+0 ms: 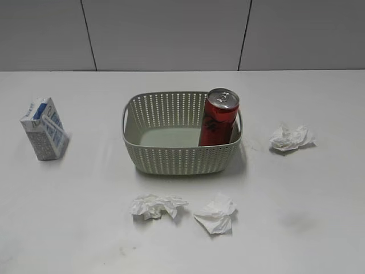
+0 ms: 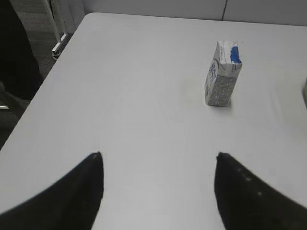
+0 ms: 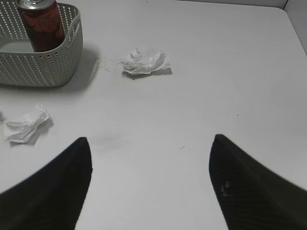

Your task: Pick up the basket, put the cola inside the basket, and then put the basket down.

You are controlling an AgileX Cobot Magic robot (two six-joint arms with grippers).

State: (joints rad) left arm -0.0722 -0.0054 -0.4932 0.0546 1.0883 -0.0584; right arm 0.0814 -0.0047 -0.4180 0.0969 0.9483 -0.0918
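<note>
The sage-green basket (image 1: 171, 160) stands on the white table at the middle of the exterior view. The red cola can (image 1: 219, 117) stands upright inside it at its right end. Both also show in the right wrist view, basket (image 3: 43, 67) and cola (image 3: 42, 24), at the top left. Neither arm shows in the exterior view. My left gripper (image 2: 158, 155) is open and empty over bare table, left of the basket. My right gripper (image 3: 151, 139) is open and empty over bare table, right of and nearer than the basket.
A white-and-blue carton (image 1: 44, 128) stands at the left, also in the left wrist view (image 2: 221, 74). Crumpled tissues lie in front of the basket (image 1: 155, 205) (image 1: 217, 215) and to its right (image 1: 291, 137). The table's left edge shows in the left wrist view.
</note>
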